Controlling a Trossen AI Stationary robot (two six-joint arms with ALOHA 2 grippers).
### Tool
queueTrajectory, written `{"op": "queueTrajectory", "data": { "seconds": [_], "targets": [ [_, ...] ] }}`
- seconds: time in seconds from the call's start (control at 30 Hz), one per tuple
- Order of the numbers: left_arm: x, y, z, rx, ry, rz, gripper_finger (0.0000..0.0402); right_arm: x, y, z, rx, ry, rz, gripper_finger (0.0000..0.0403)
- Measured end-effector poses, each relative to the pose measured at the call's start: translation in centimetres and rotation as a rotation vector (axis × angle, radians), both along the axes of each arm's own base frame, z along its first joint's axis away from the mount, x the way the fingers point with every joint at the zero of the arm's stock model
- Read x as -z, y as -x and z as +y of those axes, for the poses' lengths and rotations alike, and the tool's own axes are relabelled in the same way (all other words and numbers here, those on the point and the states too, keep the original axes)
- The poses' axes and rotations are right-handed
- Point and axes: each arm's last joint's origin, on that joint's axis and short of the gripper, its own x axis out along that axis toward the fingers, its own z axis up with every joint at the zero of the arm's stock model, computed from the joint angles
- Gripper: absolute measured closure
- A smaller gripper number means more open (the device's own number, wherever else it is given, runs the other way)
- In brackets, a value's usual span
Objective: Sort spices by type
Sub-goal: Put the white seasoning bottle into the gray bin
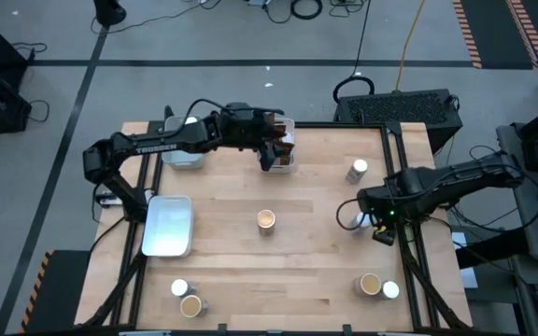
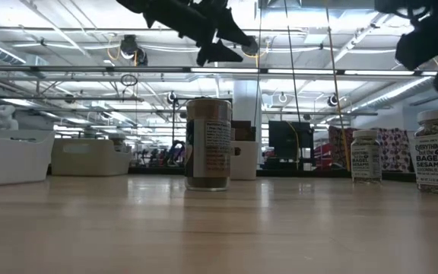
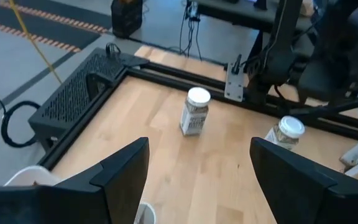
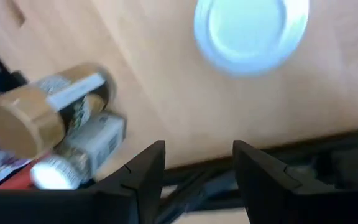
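Wooden tabletop [image 1: 316, 271] carries upright spice jars [image 1: 266, 220]; left hand [image 1: 271, 157] and right hand [image 1: 367, 224] hover open, empty.

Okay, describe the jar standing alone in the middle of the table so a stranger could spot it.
Start from the wooden table and go to its centre. One tan-topped jar stands upright there, apart from everything else; the other tan-topped jars sit near the front edge beside white-topped ones.

Desk [image 1: 316, 280]: pale wood, smooth satin finish with visible grain. Tray [image 1: 168, 226]: glossy white plastic. Jar [image 2: 208, 143]: clear glass look, paper label (printed text). Frame rail [image 3: 185, 78]: matt black metal.
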Motion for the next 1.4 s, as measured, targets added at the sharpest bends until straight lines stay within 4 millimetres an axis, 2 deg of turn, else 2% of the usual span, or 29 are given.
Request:
{"op": "queueTrajectory", "data": {
  "seconds": [0.2,0.43,0.63,0.97,1.23,1.4],
  "targets": [
    [-0.2,-0.1,0.0,0.0,0.001,-0.019,0.0119,2.6,0.3,-0.3,-0.018,0.105,0.006,0.0232],
    [-0.1,0.0,0.0,0.004,0.011,-0.017,0.0119,4.5,-0.1,0.0,-0.072,0.196,-0.088,0.0232],
    [-0.2,0.0,0.0,0.005,0.034,-0.021,0.0119,4.7,-0.4,0.1,-0.088,0.303,-0.151,0.0232],
    [-0.2,0.0,0.0,0.005,0.034,-0.021,0.0119,4.3,-2.1,0.2,-0.066,0.359,-0.336,0.0232],
    [-0.2,-0.1,-0.2,0.038,0.045,-0.024,0.0119,3.9,-3.1,-0.1,0.002,0.516,-0.459,0.0232],
    [-0.2,-0.1,-0.3,0.04,0.047,-0.024,0.0119,3.9,-4.2,-0.7,0.021,0.553,-0.517,0.0232]
  ]
}}
